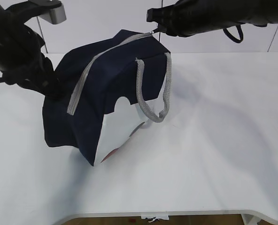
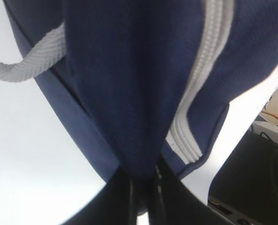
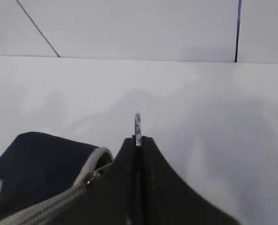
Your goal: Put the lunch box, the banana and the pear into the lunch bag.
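Observation:
The navy-blue lunch bag [image 1: 106, 93] stands tilted on the white table, its grey zipper [image 1: 89, 70] closed along the top and a grey handle [image 1: 150, 98] hanging over its white side panel. My left gripper [image 1: 54, 86] is shut on a fold of the bag's fabric [image 2: 139, 159] at its left end. My right gripper [image 1: 154, 29] is shut on the metal ring pull [image 3: 137, 124] at the zipper's far end, and the pull sticks out past the fingertips. The lunch box, banana and pear are out of view.
The white table [image 1: 214, 140] spreads to the right and in front of the bag. A white wall with panel seams stands behind it. The table's front edge [image 1: 176, 213] runs along the bottom.

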Motion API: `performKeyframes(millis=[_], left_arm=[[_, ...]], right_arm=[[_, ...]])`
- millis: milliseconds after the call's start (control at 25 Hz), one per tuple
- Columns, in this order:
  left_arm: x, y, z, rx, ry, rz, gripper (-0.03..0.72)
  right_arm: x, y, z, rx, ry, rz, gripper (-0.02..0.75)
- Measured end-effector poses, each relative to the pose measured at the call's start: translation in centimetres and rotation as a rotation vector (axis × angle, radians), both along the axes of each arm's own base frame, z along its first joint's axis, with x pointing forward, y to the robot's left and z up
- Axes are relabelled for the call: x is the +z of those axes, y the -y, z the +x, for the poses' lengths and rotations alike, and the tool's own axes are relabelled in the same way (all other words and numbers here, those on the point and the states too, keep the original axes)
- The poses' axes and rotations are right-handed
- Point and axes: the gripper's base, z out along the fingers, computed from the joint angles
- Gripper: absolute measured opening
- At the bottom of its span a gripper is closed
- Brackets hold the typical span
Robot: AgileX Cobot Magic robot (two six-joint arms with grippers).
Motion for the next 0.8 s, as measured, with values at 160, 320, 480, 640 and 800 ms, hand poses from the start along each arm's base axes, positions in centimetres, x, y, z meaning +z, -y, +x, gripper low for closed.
performKeyframes(millis=[160,320,480,640,800], left_arm=[[0.0,-0.1,0.0,0.011,-0.01,-0.001,0.022],[0.6,0.0,0.0,0.028,-0.023,-0.008,0.106],[3.4,0.1,0.4,0.044,0.028,-0.04,0.378],[5.0,0.5,0.7,0.058,0.061,-0.108,0.412],[5.3,1.4,1.8,0.074,0.073,-0.178,0.416]], right_arm=[[-0.4,-0.1,-0.3,-0.003,-0.088,0.053,0.001],[-0.7,-0.1,-0.6,-0.007,-0.165,0.107,0.001],[-0.9,-0.4,-0.9,0.004,-0.219,0.16,0.001],[-0.8,-0.9,-1.1,0.047,-0.241,0.204,0.001],[-0.5,-1.3,-1.2,0.089,-0.231,0.242,0.001]])
